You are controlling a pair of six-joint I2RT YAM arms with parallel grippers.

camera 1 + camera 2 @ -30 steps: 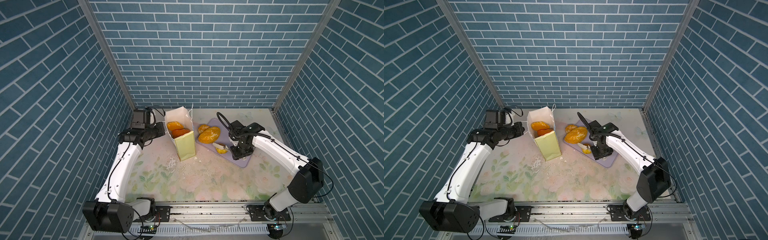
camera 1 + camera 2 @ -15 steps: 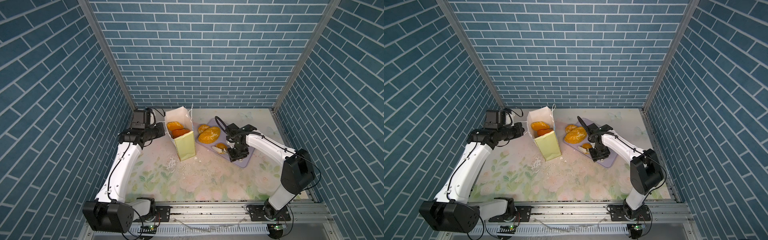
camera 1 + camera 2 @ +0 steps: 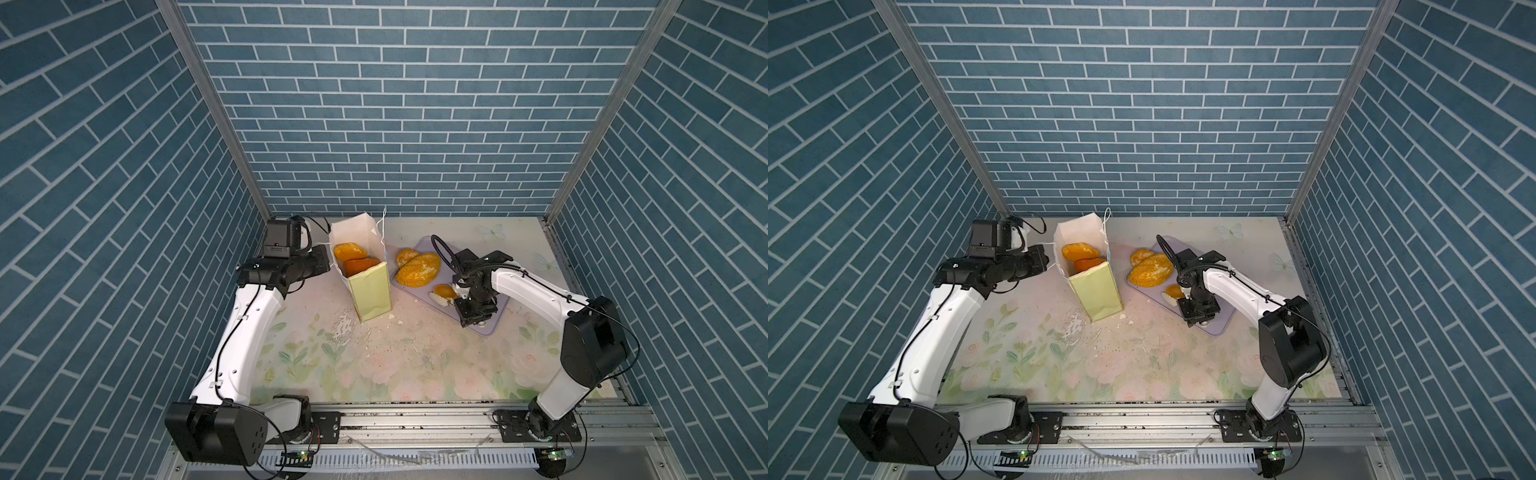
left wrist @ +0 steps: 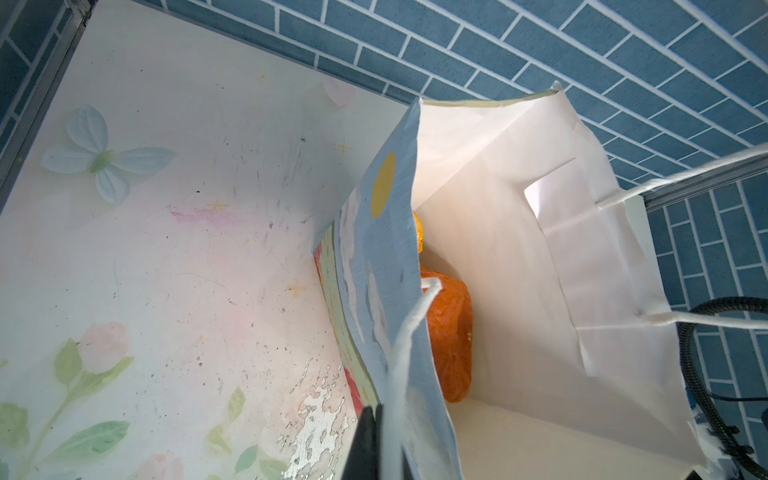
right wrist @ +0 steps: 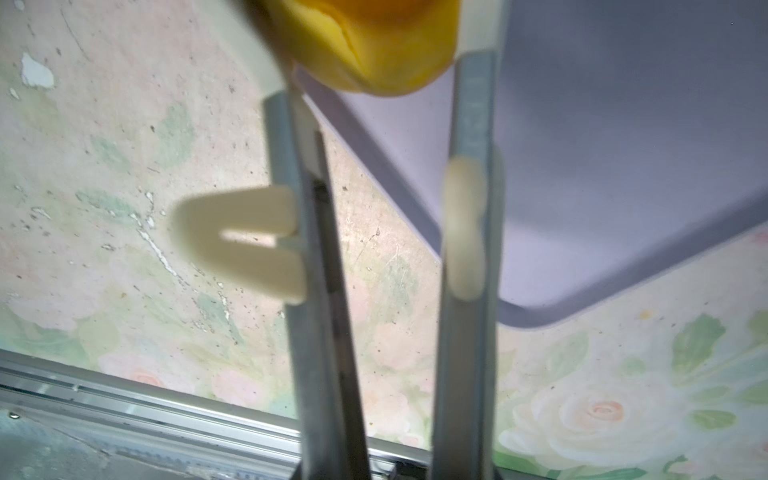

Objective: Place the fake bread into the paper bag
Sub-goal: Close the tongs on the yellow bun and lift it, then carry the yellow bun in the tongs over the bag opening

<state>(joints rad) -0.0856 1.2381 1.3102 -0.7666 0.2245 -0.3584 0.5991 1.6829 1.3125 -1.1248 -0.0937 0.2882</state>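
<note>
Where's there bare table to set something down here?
Widest free patch: the flowered table in front of the paper bag and lavender tray, down to the front rail. A smaller one lies behind the tray, by the painted butterfly. Crowded: the tray, with seeded loaf, small pastry and right gripper; left gripper grips the bag.

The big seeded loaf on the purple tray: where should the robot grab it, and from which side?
Probably across its narrow middle, coming straight down from above. The seeded loaf lies flat on the tray, a long oval too long to span end to end, and a smaller roll crowds its far end.
</note>
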